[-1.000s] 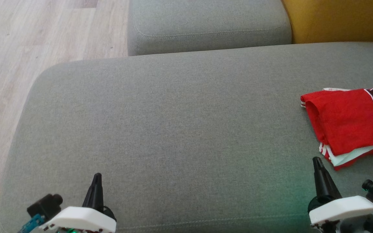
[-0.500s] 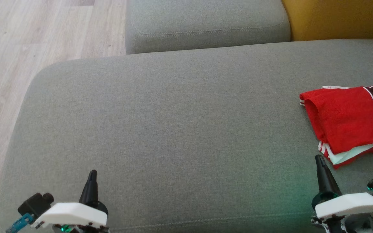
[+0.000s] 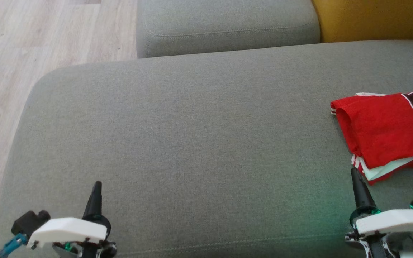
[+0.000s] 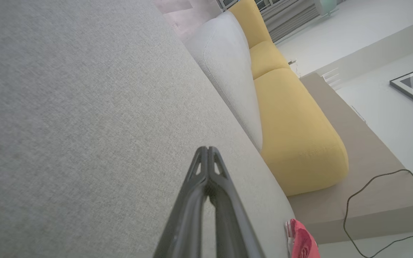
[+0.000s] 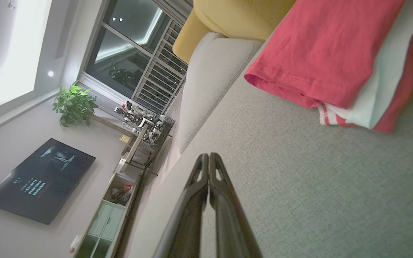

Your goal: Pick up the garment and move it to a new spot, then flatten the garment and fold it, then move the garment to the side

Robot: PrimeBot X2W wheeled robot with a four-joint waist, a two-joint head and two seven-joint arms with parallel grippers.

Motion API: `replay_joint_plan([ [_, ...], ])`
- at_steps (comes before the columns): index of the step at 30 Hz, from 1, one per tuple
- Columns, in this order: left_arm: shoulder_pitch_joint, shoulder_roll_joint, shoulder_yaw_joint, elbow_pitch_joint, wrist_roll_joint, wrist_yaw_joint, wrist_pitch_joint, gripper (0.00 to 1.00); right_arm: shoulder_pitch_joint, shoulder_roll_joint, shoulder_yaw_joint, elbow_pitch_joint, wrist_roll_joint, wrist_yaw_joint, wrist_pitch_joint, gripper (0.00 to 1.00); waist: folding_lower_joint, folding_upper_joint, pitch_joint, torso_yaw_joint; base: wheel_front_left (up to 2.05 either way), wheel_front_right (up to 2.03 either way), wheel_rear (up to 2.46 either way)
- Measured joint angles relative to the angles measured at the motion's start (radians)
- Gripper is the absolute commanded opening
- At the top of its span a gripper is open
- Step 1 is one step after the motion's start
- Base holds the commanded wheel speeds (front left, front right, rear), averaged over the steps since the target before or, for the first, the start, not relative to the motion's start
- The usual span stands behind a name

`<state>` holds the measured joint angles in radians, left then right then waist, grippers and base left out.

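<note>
lying folded on grey cushion (image 3: 192, 143), red white-trimmed garment (image 3: 382, 129); left claw (image 3: 97, 184), right claw (image 3: 354, 171) clenched empty

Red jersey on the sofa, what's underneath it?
The jersey lies on the grey cushion. A pale layer peeks from its folds; the rest beneath is covered.

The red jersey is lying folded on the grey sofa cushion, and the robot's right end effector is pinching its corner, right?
Not quite. The red jersey does lie folded on the grey sofa cushion, but the right end effector is not pinching it: it is shut on nothing, apart from the jersey. The right wrist view shows bare cushion between them.
</note>
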<state>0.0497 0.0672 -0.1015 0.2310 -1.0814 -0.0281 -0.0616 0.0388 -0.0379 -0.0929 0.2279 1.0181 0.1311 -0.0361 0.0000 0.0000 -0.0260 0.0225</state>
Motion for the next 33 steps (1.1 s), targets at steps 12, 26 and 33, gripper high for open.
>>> replay_joint_plan([
  [12,-0.024,0.000,0.031,0.007,-0.136,-0.026,0.030,0.00,-0.022,0.000,-0.009,0.010,0.141,0.000,0.037,0.00,0.0000,0.0000,0.007,-0.006,0.00,0.00,0.00],
  [26,-0.049,0.000,0.072,0.022,-0.294,-0.048,0.070,0.00,-0.053,0.000,-0.020,0.024,0.308,0.000,0.075,0.00,0.0000,0.0000,0.016,-0.012,0.00,0.00,0.00],
  [33,-0.062,0.000,0.086,0.026,-0.362,-0.061,0.087,0.00,-0.061,0.000,-0.024,0.030,0.379,0.000,0.093,0.00,0.0000,0.0000,0.019,-0.015,0.00,0.00,0.00],
])
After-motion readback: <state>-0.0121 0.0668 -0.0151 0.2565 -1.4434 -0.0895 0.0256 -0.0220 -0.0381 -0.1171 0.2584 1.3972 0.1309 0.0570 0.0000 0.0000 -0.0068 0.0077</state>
